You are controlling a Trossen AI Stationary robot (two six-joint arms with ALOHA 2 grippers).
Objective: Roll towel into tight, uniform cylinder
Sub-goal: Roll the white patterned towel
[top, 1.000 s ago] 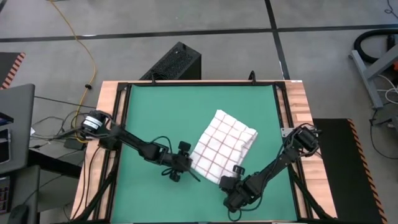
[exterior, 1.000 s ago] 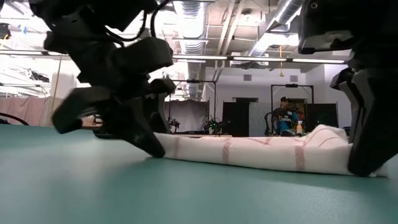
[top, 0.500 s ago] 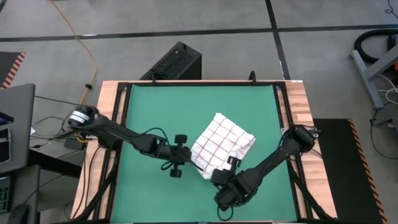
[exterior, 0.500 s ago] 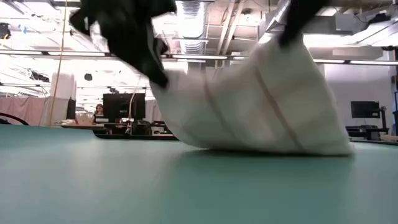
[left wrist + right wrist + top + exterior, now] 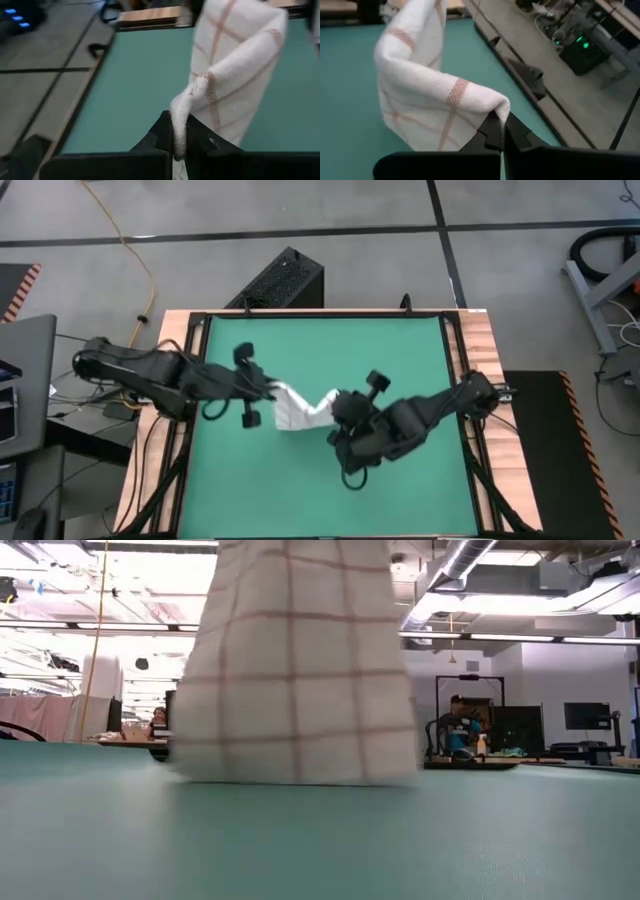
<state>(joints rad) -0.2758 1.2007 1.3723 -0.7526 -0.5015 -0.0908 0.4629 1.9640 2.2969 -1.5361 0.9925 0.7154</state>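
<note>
Green-matted counter [image 5: 400,350], towel [image 5: 300,410] lifted over its middle, hanging between both arms with its lower edge near the mat. White cloth, thin red-brown grid, looked soft, light, floppy; best pinched at corners. Left gripper [image 5: 176,145] fingers clamped one corner, right gripper [image 5: 502,136] fingers clamped another.

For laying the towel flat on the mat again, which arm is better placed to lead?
Neither clearly. The left gripper and right gripper are each shut on a corner of the towel, which hangs between them above the green mat. Probably both should lower it together.
</note>
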